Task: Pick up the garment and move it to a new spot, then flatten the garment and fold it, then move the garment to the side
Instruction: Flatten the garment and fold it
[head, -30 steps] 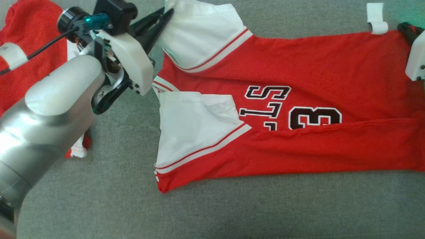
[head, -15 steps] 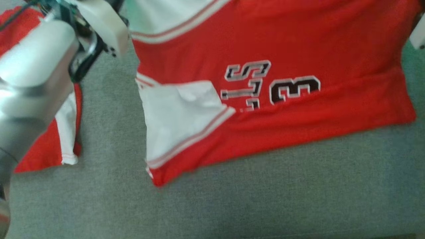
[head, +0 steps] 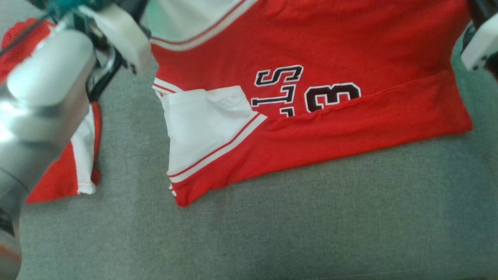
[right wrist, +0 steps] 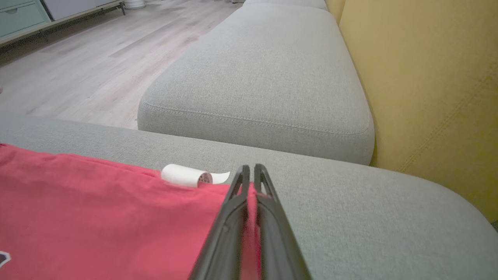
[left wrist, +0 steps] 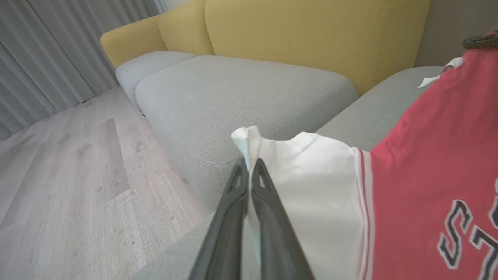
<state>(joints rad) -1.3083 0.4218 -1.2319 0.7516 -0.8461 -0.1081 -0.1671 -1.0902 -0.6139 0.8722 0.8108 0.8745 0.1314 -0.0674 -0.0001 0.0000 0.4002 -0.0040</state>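
Holding the red jersey by its far edge, one arm at each end. Left gripper pinched tight on a bunched corner of the white sleeve; right gripper pinched tight on the red hem corner, cloth visible between the fingers. Long axis of the garment running left to right across the head view, shoulder end toward the left arm, hem end toward the right arm; neither arm nearer than the other, each occupying its own end. Far edge raised off the seat, near portion resting on the grey seat cushion, with a lengthwise fold along the near side partly covering the black-and-white lettering. Judged: folding step in hand; coming move dependent on carrying both ends together across the short axis, toward the robot, keeping the span taut to avoid sag in the middle. Noted just beside the hem corner: a small white roll, lying at the cloth's edge. Noted to the left: a second red-and-white garment, apart from the jersey, partly hidden by the left forearm. Surface: woven grey upholstery, level, soft. Room: yellow backrest, a neighbouring grey cushion, pale wood floor, grey curtains.
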